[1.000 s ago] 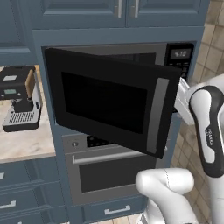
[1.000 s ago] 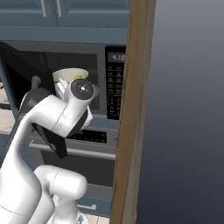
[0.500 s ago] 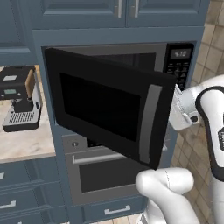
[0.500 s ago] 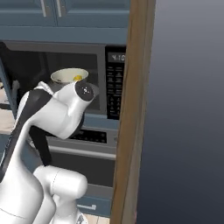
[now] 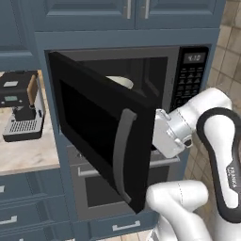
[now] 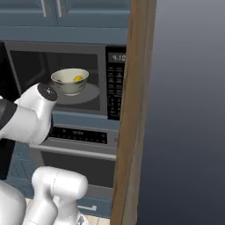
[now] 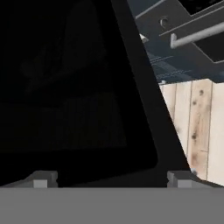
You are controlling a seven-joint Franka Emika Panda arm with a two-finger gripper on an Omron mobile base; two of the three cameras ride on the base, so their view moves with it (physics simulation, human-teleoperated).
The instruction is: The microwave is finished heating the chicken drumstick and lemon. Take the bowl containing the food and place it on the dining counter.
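Glossy black microwave (image 5: 141,122) door stands swung out; right base view reveals the cream bowl (image 6: 70,81) holding a lemon (image 6: 78,78) — gripper (image 7: 112,177) jaws spread wide, empty.

Black microwave (image 5: 141,113), grey handle (image 5: 120,160); cream bowl (image 6: 70,81), yellow lemon (image 6: 78,79); blue cabinets (image 5: 117,14).

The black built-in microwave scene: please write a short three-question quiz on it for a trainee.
1. True or false: the door of the black built-in microwave stands open.
2. Which food shows inside the round cream bowl in the right base view? A) small yellow lemon B) red tomato C) green pepper
3. Fill in: the bowl sits on the round ___ inside the microwave.

Key:
1. True.
2. A, the lemon.
3. Turntable plate.
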